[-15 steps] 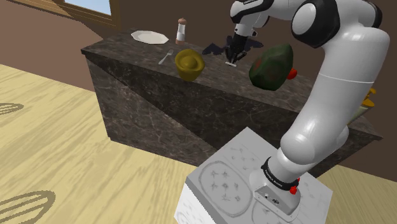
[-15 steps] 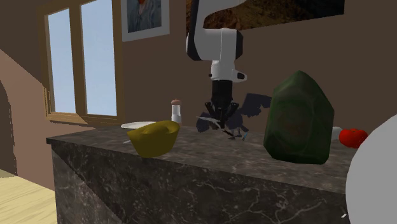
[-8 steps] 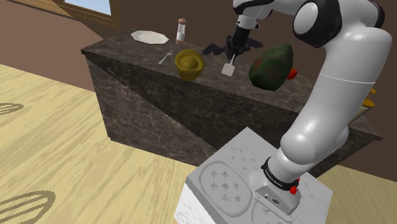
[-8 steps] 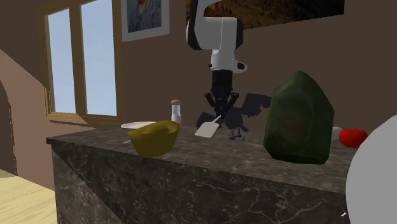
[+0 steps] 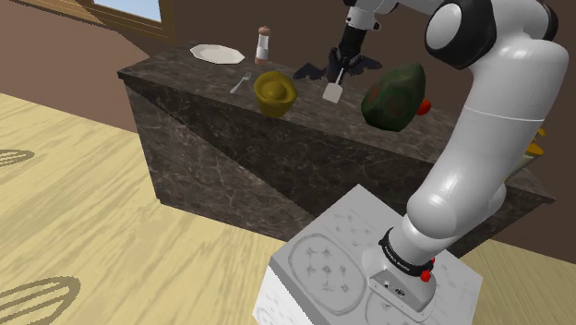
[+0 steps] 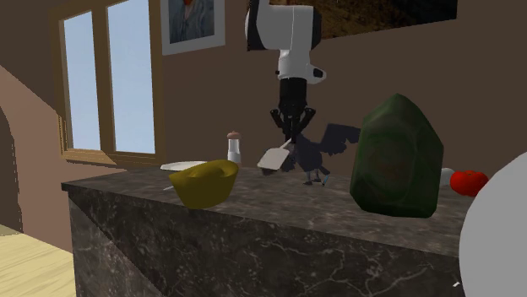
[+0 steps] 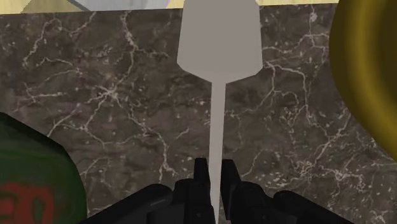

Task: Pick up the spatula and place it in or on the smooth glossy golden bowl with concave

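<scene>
My black gripper [image 5: 342, 61] is shut on the handle of a pale grey spatula [image 5: 333, 90], which hangs blade down above the dark marble counter [image 5: 305, 106]. In the wrist view the fingers [image 7: 202, 181] clasp the thin handle and the spatula [image 7: 219, 44] blade points away over the stone. In the second exterior view the gripper [image 6: 290, 133] holds the spatula [image 6: 274, 159] clear of the counter. The golden bowl [image 5: 274, 90] stands on the counter toward the shoulder view's left of the spatula; the golden bowl [image 6: 203, 183] also sits near the front edge, and its rim [image 7: 369, 83] shows beside the blade.
A large dark green object [image 5: 394, 95] stands on the counter at the shoulder view's right of the gripper, a red item [image 5: 424, 106] behind it. A white plate [image 5: 217, 54], a shaker [image 5: 263, 44] and a fork [image 5: 241, 84] lie toward the counter's left end.
The gripper has risen with the spatula, lifting it from the counter into the air. It has drifted slightly upward over both steps; the bowl has not moved.
</scene>
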